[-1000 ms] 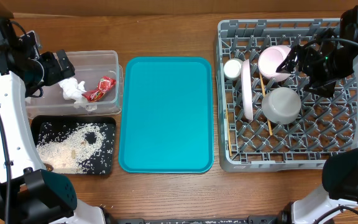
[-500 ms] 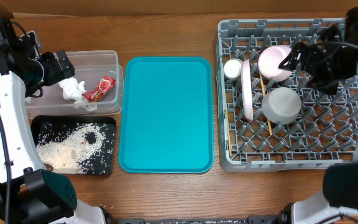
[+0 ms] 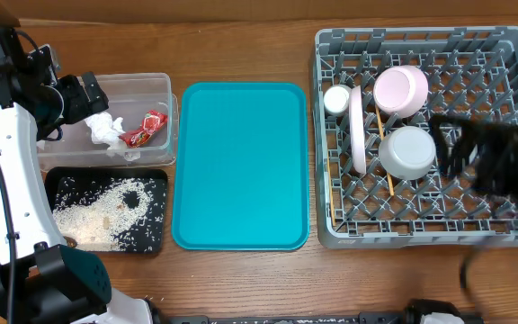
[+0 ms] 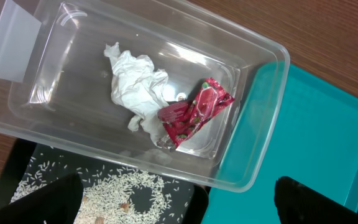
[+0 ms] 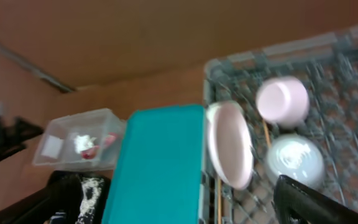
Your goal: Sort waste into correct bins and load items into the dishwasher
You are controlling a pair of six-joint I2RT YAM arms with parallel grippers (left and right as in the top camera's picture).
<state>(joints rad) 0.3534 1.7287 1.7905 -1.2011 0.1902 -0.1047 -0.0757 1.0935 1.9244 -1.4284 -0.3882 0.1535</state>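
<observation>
Only a narrow strip of counter [image 3: 306, 63] parted the teal tray [image 3: 241, 162] from the dish rack [image 3: 421, 229]. The left gripper's [image 4: 178, 202] jaws gaped empty above the clear tub [image 4: 253, 124]. The right gripper [image 5: 179, 202], smeared at the overhead's lower right, had its jaws likewise spread and empty.

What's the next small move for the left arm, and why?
Probably just hold the left end effector still above the tub. It is open and empty. The tissue and wrapper lie in the tub, the rice in the black tray, the dishes all sit in the rack, and the teal tray is bare.
</observation>
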